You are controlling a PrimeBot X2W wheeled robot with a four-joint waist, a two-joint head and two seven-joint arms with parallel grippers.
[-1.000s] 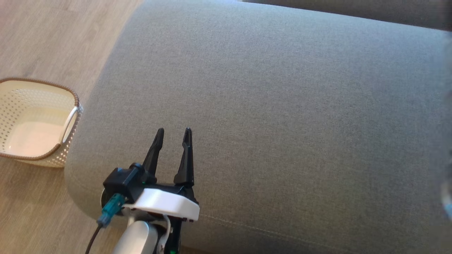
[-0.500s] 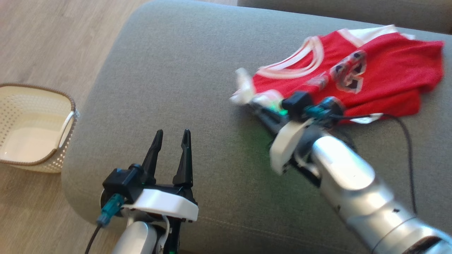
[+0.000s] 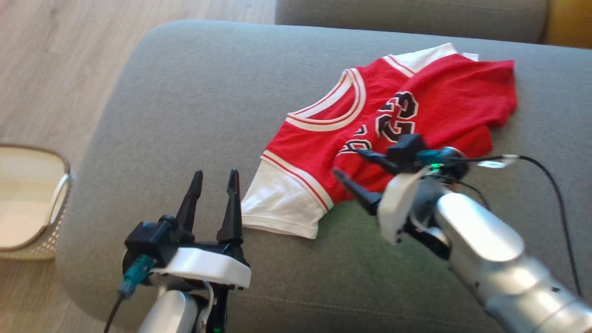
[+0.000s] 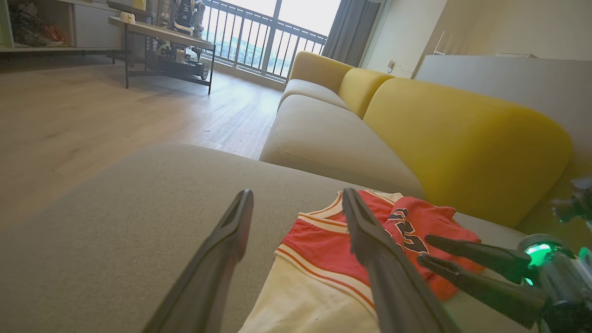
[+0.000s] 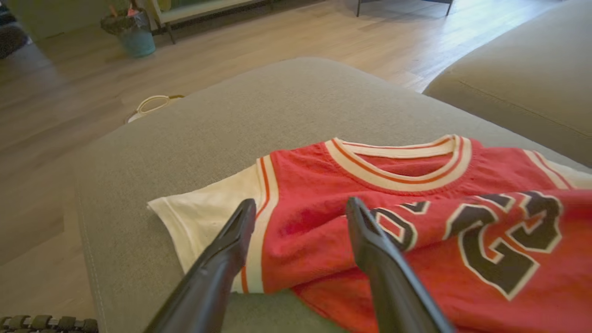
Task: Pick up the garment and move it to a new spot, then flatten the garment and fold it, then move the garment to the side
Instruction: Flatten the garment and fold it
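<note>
right hand (image 3: 347, 163), fingers spread and empty, hangs over the near edge of the red jersey (image 3: 453, 92). left hand (image 3: 216, 172), also spread and empty, sits just beside its white sleeve (image 3: 282, 203). the jersey lies rumpled on the grey cushion (image 3: 194, 101), long axis slanting near-left to far-right.

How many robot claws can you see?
2. The left gripper is over the grey couch, beside the white sleeve; the right gripper is over the red shirt.
</note>
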